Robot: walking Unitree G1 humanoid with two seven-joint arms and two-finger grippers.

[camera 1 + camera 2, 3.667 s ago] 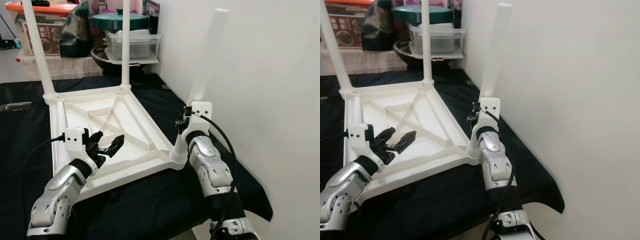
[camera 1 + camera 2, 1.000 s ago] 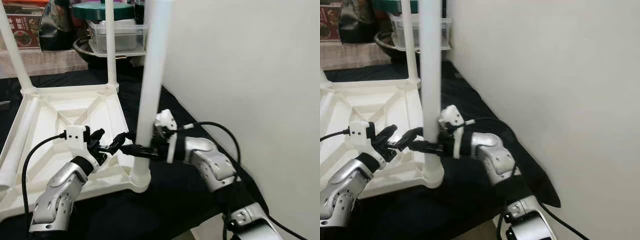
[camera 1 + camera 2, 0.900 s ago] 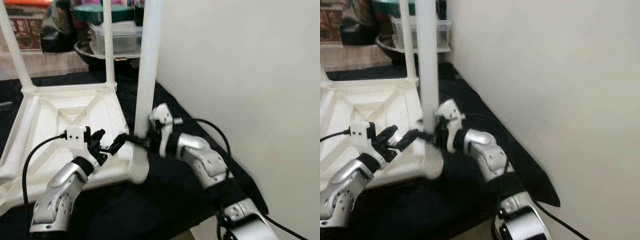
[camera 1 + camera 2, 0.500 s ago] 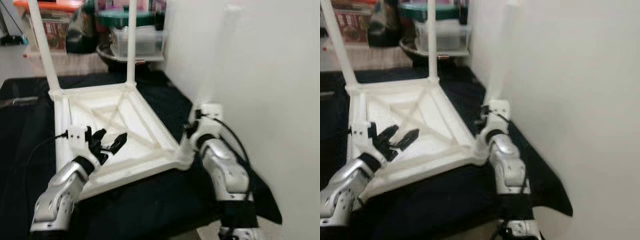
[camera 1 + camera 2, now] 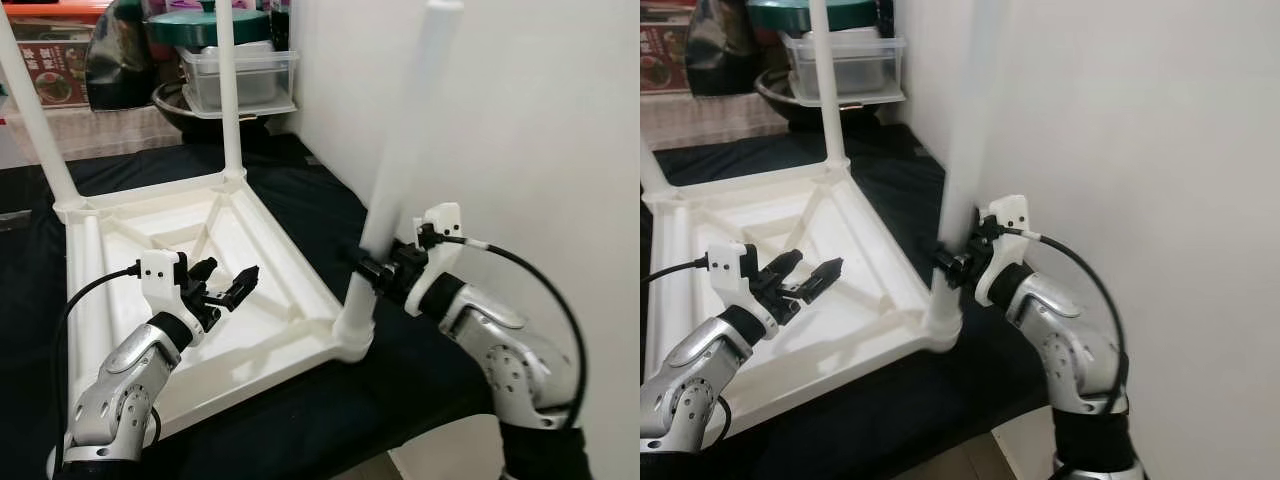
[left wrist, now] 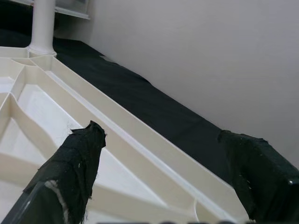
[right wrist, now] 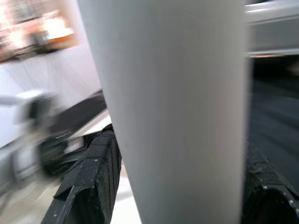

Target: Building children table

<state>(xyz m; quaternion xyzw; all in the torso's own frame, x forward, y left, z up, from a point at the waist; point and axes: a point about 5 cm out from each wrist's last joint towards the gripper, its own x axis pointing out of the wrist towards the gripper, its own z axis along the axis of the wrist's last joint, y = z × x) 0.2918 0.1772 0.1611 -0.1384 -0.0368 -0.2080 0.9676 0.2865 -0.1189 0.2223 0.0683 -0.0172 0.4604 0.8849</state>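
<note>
Right hand (image 5: pixel 368 268): clamped on table leg (image 5: pixel 400 160) (low, near its socket).
Left hand (image 5: pixel 228 292): open, empty, above tabletop underside (image 5: pixel 150 240).
Advice: press leg straight down, keep it upright.

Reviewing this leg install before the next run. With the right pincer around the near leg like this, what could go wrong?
1. The near leg leans toward the wall; pushed further, it may scrape it or jam in the corner socket.
2. The left pincer hangs open above the tabletop, bracing nothing, so the upturned table may slide on the black cloth when the right pincer twists.
</note>
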